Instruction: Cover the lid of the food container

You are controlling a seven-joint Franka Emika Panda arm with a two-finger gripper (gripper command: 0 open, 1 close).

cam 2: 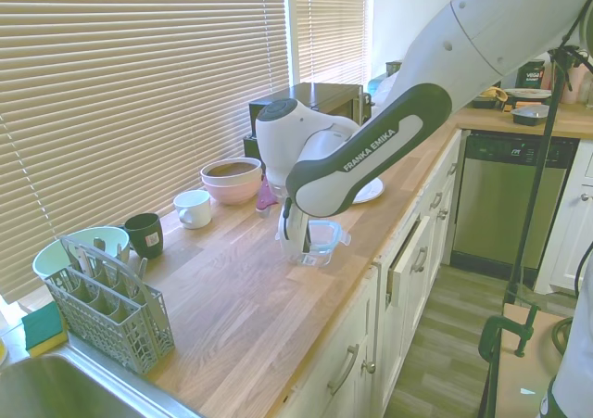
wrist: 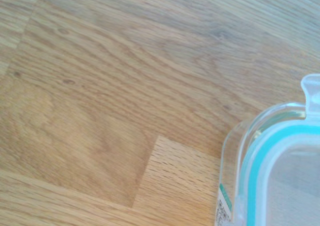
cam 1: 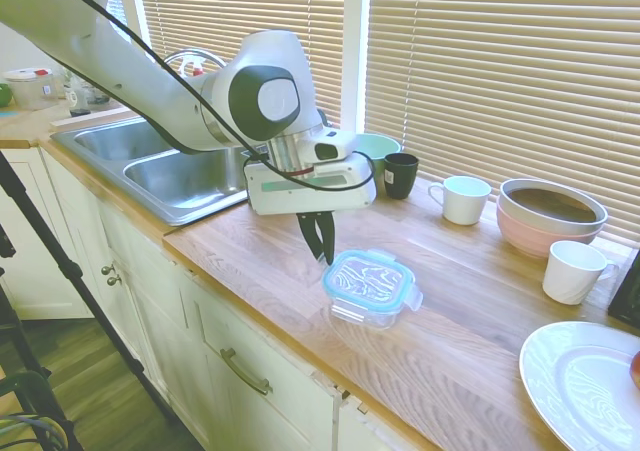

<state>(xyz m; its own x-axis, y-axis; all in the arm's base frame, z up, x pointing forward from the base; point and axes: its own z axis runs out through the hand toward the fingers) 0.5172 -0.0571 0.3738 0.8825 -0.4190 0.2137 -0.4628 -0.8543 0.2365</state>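
Observation:
The food container (cam 1: 352, 314) is a small clear tub near the front edge of the wooden counter (cam 1: 260, 261). The lid (cam 1: 368, 279), clear with a light blue rim and snap tabs, lies flat on top of it. My gripper (cam 1: 325, 256) hangs just left of the lid's near corner, fingers pointing down and shut, with nothing between them. In the second exterior view the arm hides part of the container (cam 2: 320, 247). In the wrist view, a corner of the lid (wrist: 285, 181) over the container wall (wrist: 229, 181) shows above bare wood.
Behind the container stand a mint-green bowl (cam 1: 378, 146), a black mug (cam 1: 400, 174), a white mug (cam 1: 465, 199), a pink bowl (cam 1: 550, 221) and another white mug (cam 1: 573, 271). A white plate (cam 1: 580, 381) lies at the right, the sink (cam 1: 190, 176) at the left. A grey cutlery rack (cam 2: 107, 307) stands by the sink.

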